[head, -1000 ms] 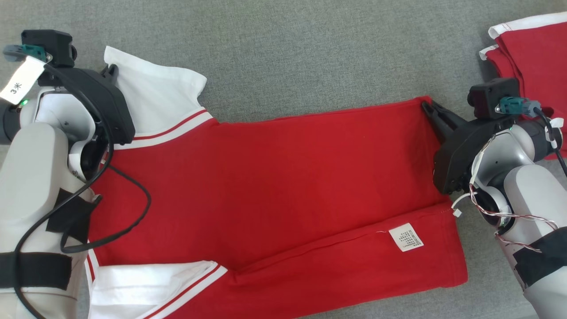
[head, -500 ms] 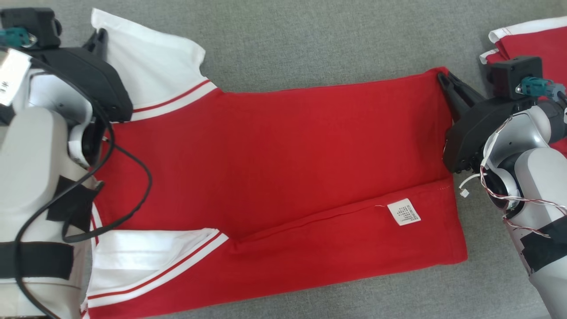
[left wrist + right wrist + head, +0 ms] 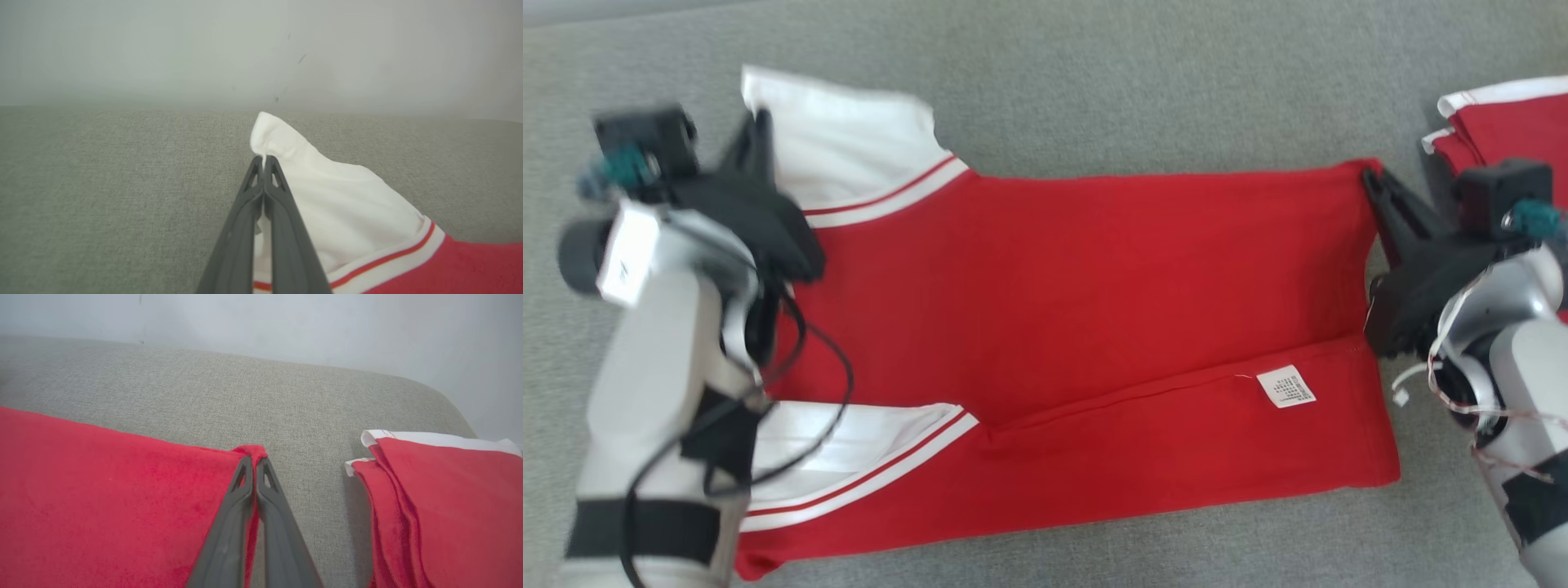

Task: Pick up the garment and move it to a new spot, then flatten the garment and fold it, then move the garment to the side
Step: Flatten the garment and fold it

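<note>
The garment is a red shirt with white sleeves, spread sideways across the grey cushion with a fold along its near edge and a white care label showing. My left gripper is shut on the far corner of the white sleeve, its tips pinching the cloth. At the far hem corner my right gripper is shut on the red cloth, tips together. The near white sleeve lies partly under my left arm.
Another red and white garment lies folded at the far right, close beside my right gripper. The grey cushion runs beyond the shirt to a pale wall. A black cable from my left arm hangs over the shirt.
Both grippers have lifted the far edge of the garment a little. The head camera has also shifted, so the picture has moved.
</note>
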Motion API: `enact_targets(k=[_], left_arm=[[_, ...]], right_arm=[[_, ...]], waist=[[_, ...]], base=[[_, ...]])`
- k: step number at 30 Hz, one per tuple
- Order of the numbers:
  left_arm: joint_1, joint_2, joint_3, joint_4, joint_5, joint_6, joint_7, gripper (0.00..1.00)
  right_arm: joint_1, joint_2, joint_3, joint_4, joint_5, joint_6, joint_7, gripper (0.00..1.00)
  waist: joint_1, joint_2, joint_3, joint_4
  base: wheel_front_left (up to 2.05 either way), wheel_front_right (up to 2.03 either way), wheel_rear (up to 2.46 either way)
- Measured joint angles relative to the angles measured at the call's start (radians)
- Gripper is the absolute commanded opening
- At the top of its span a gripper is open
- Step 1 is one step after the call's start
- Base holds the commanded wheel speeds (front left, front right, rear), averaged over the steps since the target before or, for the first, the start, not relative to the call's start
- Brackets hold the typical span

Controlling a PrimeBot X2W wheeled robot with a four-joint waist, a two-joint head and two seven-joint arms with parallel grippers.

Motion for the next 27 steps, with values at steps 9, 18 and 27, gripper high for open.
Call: enact_targets(k=[9,18,27], left_arm=[[0.204,-0.025,-0.012,-0.144,-0.034,-0.008,-0.130,0.00],[0.469,-0.034,-0.043,-0.372,-0.041,0.001,-0.234,0.00],[0.600,-0.037,-0.072,-0.528,-0.073,0.000,-0.238,0.00]], right_arm=[[0.133,-0.022,-0.037,-0.085,0.022,-0.009,-0.029,0.00],[0.183,-0.048,-0.059,-0.126,0.021,-0.028,-0.028,0.00],[0.207,-0.053,-0.064,-0.131,0.021,-0.044,-0.015,0.00]], waist=[[0.0000,0.0000,-0.043,0.036],[0.0000,0.0000,-0.073,0.070],[0.0001,-0.0001,-0.087,0.104]], base=[[0.00,0.00,0.00],[0.00,0.00,0.00],[0.00,0.00,0.00]])
